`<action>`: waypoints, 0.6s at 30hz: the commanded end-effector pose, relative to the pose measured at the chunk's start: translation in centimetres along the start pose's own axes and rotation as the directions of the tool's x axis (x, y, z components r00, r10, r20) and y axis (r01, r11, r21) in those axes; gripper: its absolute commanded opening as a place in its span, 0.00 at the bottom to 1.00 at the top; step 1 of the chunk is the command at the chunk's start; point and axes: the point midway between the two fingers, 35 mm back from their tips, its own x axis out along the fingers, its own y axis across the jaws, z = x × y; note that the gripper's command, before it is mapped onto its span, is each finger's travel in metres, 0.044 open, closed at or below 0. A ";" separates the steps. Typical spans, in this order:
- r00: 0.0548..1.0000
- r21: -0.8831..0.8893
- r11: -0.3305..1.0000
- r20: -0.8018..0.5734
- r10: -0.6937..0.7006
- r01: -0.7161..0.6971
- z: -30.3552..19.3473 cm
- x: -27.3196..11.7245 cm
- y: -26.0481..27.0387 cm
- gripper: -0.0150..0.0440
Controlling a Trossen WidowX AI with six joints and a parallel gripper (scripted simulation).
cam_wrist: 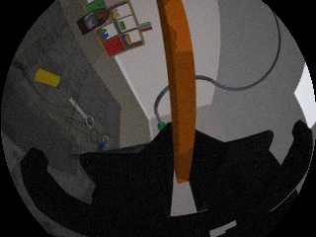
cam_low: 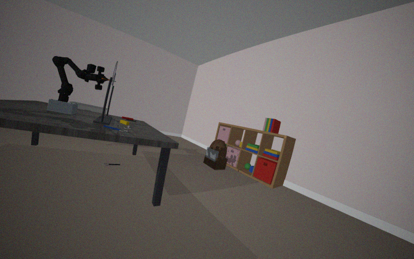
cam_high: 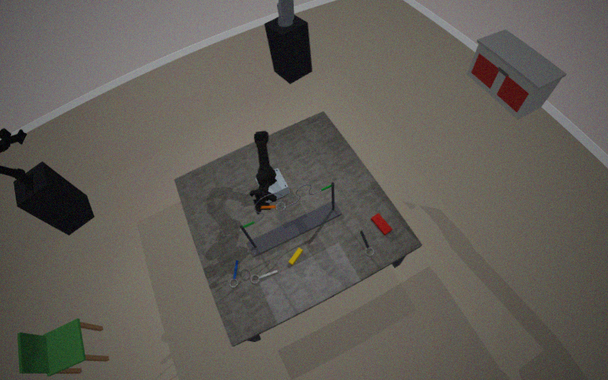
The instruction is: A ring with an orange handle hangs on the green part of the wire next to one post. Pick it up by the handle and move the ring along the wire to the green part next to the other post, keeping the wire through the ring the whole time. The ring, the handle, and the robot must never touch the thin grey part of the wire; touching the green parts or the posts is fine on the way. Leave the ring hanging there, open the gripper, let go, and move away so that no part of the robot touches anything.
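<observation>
My gripper [cam_high: 260, 206] [cam_low: 104, 79] [cam_wrist: 174, 126] is shut on the orange handle [cam_high: 268, 207] [cam_wrist: 183, 94], which points away from the fingers. The ring at its far end shows small in the top view [cam_high: 280, 210], between the two posts; it is outside the wrist view. The curvy grey wire [cam_high: 298, 192] [cam_wrist: 238, 89] meets the ring; the gap between them is too small to tell. The left post [cam_high: 248, 237] bears a green part [cam_high: 248, 224], also in the wrist view [cam_wrist: 161, 126]. The right post [cam_high: 332, 197] bears the other green part [cam_high: 326, 188].
The dark base bar [cam_high: 293, 227] joins the posts. On the table [cam_high: 313, 295] lie a yellow block [cam_high: 295, 256] [cam_wrist: 47, 78], a red block [cam_high: 381, 224], a blue-handled ring [cam_high: 235, 270], a white-handled ring [cam_high: 267, 274] and a black-handled ring [cam_high: 365, 239].
</observation>
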 end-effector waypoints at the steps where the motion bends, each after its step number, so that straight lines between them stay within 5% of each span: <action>1: 0.999 0.080 0.996 -0.009 0.051 -0.050 0.0 -0.3 1.5 0.00; 18: 0.960 0.424 0.868 0.008 0.281 -0.258 1.6 -2.0 7.4 0.00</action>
